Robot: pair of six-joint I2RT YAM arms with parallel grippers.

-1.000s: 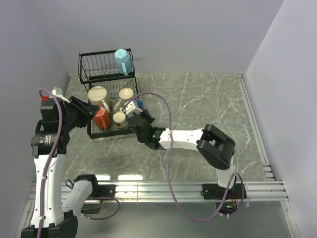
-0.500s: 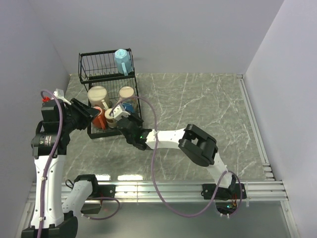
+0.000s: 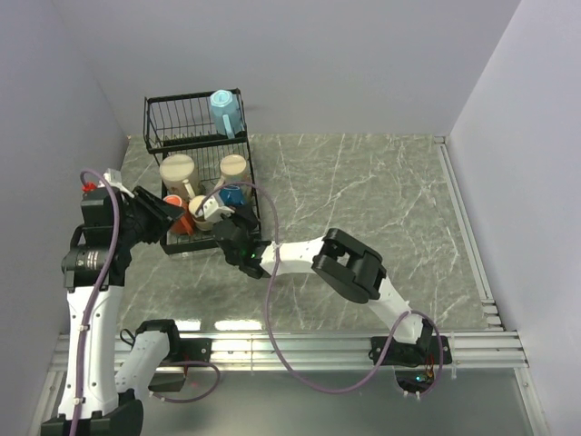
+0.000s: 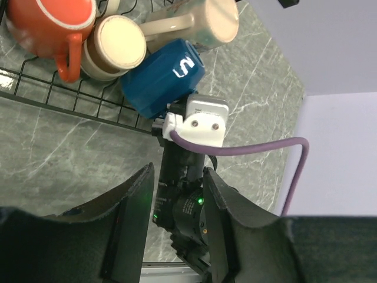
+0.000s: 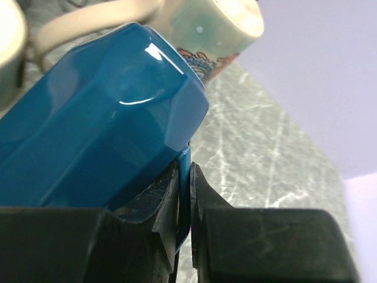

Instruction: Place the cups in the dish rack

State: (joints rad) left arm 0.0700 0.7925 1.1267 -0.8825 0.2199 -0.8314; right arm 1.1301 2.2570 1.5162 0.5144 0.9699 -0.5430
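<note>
The black wire dish rack (image 3: 193, 134) stands at the back left. A light blue cup (image 3: 223, 111) sits on its upper shelf. On the lower tier are two cream cups (image 3: 178, 171) (image 3: 233, 166), an orange-red cup (image 3: 181, 221) and another cream cup (image 3: 203, 211). My right gripper (image 5: 184, 200) is shut on the handle of the dark blue cup (image 5: 100, 135), which lies tilted over the lower tier's near edge (image 4: 165, 79). My left gripper (image 4: 177, 200) is open and empty, just left of the rack in the top view (image 3: 166, 216). I see no metal cup.
The right arm (image 3: 345, 263) stretches leftward across the marble table with its purple cable (image 3: 272, 309) looping above it. The grey walls stand close behind and left of the rack. A metal rail (image 3: 363, 345) runs along the near edge.
My right gripper has carried the dark blue cup leftward to the rack's lower tier, its elbow folding in behind. My left gripper has stayed open and shifted slightly.
</note>
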